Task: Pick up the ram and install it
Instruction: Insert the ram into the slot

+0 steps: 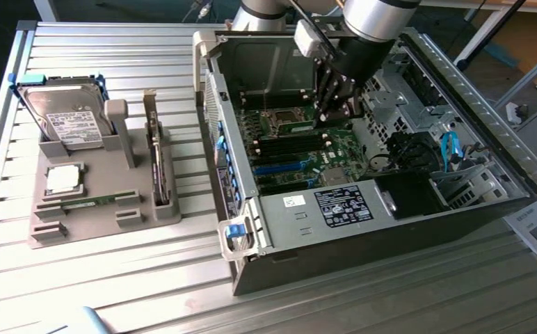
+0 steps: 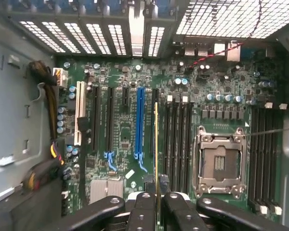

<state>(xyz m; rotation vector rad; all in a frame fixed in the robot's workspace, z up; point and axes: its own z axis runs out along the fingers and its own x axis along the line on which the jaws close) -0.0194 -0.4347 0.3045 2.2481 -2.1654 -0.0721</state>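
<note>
We see the gripper (image 1: 332, 117) reached down inside the open computer case (image 1: 371, 243), which fills the exterior view from its centre out to three o'clock. The gripper hangs over the motherboard (image 1: 296, 149), just beside the processor socket (image 1: 287, 115).

In the wrist view the two black fingers (image 2: 143, 211) of the gripper (image 2: 157, 209) are pressed together on the ram (image 2: 156, 144), which we see edge-on as a thin yellow-green line. It runs parallel to the bank of black memory slots (image 2: 176, 139), between the nearest of them and the blue expansion slot (image 2: 140, 120). We cannot tell whether its lower edge touches the board. The open socket (image 2: 219, 161) lies on the far side of those slots.

At nine o'clock in the exterior view a grey holder (image 1: 92, 223) rests on the slatted metal table (image 1: 110, 278), well apart from the gripper. It carries the hard drive (image 1: 65, 118) and, toward six o'clock from that, the square processor chip (image 1: 65, 179).
</note>
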